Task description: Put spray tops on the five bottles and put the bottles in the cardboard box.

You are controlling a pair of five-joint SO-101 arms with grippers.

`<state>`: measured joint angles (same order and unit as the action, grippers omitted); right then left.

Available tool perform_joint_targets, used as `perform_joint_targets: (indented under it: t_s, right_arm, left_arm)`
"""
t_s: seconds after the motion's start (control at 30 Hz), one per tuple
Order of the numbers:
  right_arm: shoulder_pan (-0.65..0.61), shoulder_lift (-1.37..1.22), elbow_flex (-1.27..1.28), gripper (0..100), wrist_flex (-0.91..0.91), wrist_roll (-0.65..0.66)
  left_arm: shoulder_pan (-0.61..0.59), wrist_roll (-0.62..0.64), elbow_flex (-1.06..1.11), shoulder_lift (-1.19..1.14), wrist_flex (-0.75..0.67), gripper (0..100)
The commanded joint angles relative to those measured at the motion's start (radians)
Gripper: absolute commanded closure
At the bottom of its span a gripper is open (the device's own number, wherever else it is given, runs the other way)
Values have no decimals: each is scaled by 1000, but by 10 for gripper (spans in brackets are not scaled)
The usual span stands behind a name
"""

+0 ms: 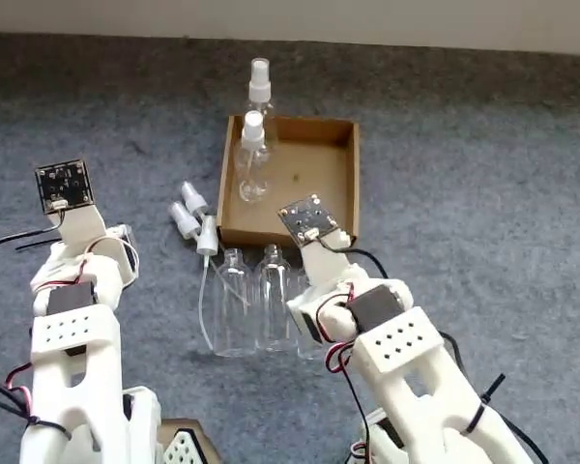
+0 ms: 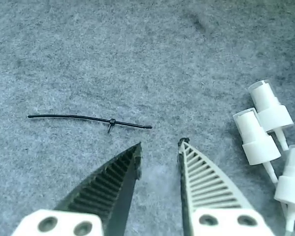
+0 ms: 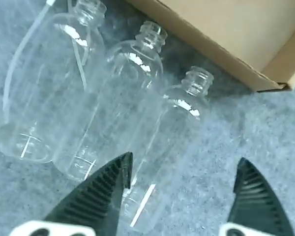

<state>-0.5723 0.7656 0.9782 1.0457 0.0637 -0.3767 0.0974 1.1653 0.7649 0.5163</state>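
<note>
From above, the right arm (image 1: 387,338) stands over three open bottles (image 1: 266,300) that lie side by side, touching, just short of the cardboard box (image 1: 309,174). One capped bottle (image 1: 253,159) lies inside the box, and a second capped bottle (image 1: 259,87) sits inside it too, by its far wall. Three spray tops (image 1: 193,217) lie between the left arm (image 1: 72,319) and the box

On the left wrist, the left gripper (image 2: 160,143) has its jaws slightly apart and holds nothing. The spray tops lie near, off to one side of its tips, and a black cable tie (image 2: 88,119) lies on the carpet (image 2: 137,49) just ahead of them

On the right wrist, the right gripper (image 3: 185,160) is spread wide and empty above the end bottle (image 3: 179,113), whose neck points away towards the box corner

The likely trouble is that a jaw coming down between touching bottles nudges the neighbour and sets it rolling, or that the smooth round bottle slips out as the jaws close
</note>
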Motion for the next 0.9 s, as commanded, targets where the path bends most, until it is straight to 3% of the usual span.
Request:
perform_joint_targets:
  t_s: [0.0, 0.43, 0.67, 0.87]
  right_arm:
    - [-19, -10, -61, 680, 5, -17]
    - [-42, -228, -53, 688, -113, -21]
    - [-33, -236, -13, 889, -125, -17]
    - [88, -234, 61, 991, -122, -12]
  left_arm:
    - [-13, 11, -5, 18, -17, 874]
    - [-15, 11, -5, 18, -17, 874]
    - [-15, 11, -5, 18, -17, 874]
    - [-15, 11, -5, 18, -17, 874]
